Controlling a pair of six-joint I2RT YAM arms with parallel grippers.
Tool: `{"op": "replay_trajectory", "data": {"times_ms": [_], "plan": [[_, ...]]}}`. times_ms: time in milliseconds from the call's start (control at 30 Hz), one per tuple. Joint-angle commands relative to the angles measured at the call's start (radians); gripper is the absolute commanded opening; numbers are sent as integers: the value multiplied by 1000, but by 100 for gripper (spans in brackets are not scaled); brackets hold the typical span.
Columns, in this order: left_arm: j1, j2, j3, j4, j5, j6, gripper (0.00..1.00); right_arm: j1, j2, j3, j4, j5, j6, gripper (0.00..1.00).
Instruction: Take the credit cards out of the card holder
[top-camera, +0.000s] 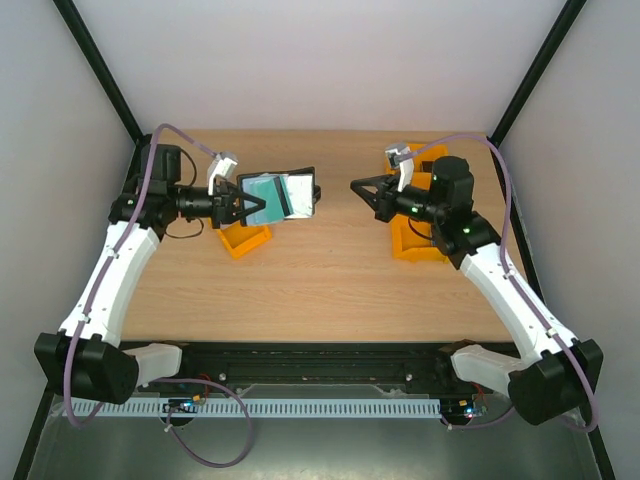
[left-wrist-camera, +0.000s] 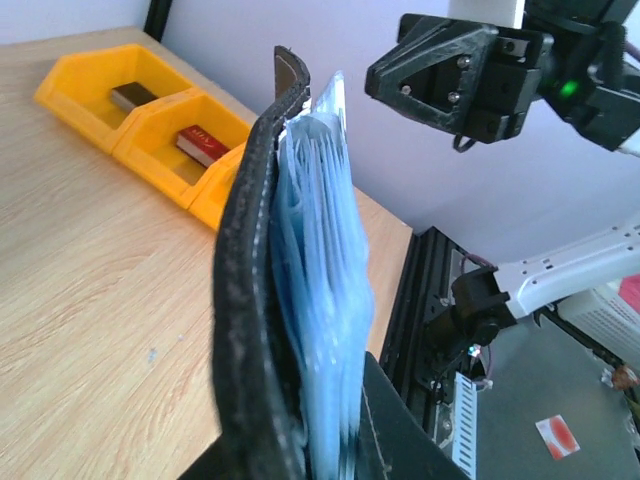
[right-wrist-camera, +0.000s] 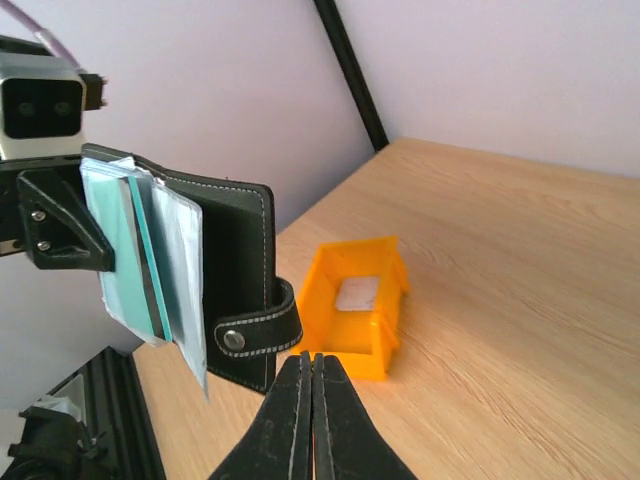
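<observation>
Your left gripper (top-camera: 240, 208) is clamped on the card holder (right-wrist-camera: 240, 270), holding it open in the air over the table's (top-camera: 330, 270) rear left, above an orange tray (top-camera: 243, 240). The credit cards (right-wrist-camera: 120, 250) sit in its sleeves. How many there are is unclear.

Your right gripper (top-camera: 358, 188) is closed, empty and well apart.

Risks:
- Arriving closed would push the cards deeper.
- A pinch could catch a clear sleeve instead.
- A hard pull could drag the holder free.
</observation>
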Motion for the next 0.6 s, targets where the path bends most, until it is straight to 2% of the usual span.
{"op": "replay_trajectory", "data": {"times_ms": [0,133,300,367,433,500,567], "plan": [[10,-15,-14,64,-25,-49,2,-25,2,59,-112,11,-18,2],[11,-14,-16,72,-37,-61,2,-24,-1,72,-124,10,-14,2],[18,-12,-18,84,-47,-76,2,-25,1,119,-225,120,-48,2],[18,-12,-21,86,-38,-75,2,-25,2,136,-251,82,-57,2],[18,-13,-21,85,-32,-75,2,-21,-9,110,-174,-42,-5,2],[18,-14,-20,82,-28,-72,2,5,-20,56,-12,-151,91,2],[18,-14,-20,74,-9,-61,2,67,-16,31,110,-167,133,2]]}}
